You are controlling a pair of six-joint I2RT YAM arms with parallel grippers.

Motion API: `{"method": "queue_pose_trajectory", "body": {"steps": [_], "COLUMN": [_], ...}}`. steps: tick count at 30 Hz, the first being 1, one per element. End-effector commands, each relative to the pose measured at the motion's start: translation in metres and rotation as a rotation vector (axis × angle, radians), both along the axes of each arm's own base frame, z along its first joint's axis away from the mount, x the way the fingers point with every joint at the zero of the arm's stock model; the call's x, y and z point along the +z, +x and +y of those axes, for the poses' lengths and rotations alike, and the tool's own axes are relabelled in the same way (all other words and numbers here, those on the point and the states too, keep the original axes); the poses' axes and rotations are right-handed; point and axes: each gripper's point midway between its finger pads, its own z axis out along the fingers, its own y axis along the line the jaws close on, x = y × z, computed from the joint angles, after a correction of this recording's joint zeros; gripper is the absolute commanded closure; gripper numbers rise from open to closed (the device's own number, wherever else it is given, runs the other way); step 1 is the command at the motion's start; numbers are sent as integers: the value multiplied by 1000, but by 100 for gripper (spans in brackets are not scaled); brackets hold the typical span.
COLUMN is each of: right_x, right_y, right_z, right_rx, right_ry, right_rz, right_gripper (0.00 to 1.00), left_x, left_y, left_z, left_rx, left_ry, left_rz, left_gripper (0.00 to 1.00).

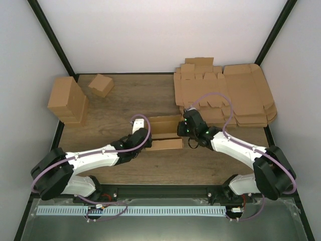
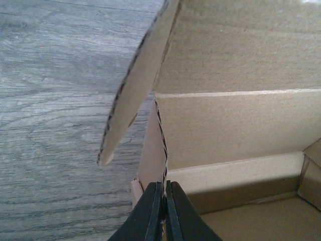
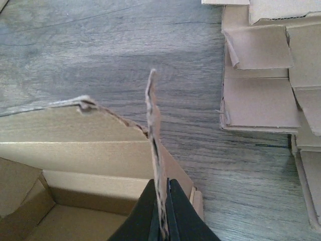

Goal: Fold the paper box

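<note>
Brown corrugated paper box [image 1: 165, 125] — ragged-edged walls, half-formed.

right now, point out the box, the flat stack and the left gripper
box [image 1: 166, 144], top view, its near flap
flat stack [image 1: 241, 95], top view, top sheet's middle
left gripper [image 2: 164, 187], left wrist view, between its fingertips, shut on the box wall

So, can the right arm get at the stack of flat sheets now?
Probably not yet: the right gripper is shut on a flap of the paper box. Once released, the stack lies near, nothing between.
</note>
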Motion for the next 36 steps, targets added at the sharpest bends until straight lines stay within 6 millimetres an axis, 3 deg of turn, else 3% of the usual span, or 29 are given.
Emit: {"method": "queue_pose_trajectory", "body": {"steps": [1,6,8,10,17,21,23,28,36], "right_x": [12,8,6,3,-7,-5,-2,2,10], "right_y": [-1,-5,-7,-9,-15,-17,-18,-20,-23], "right_z": [1,-5,-8,-9,-11,-9,-6,5,16], "right_rx": [3,12,14,16,31,62,89,189,286], "right_ry": [21,-7,-13,-14,-27,-25,-25,-40,-41], "right_rz": [-56,-65,-72,-76,-86,-115,-132,-169,-213], "right_gripper": [99,99,99,99,99,99,99,99,99], "left_x": [-8,-4,3,11,37,52,61,78,96], "left_y": [-3,-5,-6,-8,-22,-32,-37,-47,-23], "left_z": [-5,-6,-5,-5,-7,-3,-2,-15,-26], "left_rx": [-3,-21,-25,-36,-128,-188,-232,-457,-624], "left_ry": [-5,15,31,32,61,118,151,200,213], "left_rz": [45,66,73,77,118,159,173,190,138], "left_gripper": [96,95,88,70,23,6,1,0,0]}}
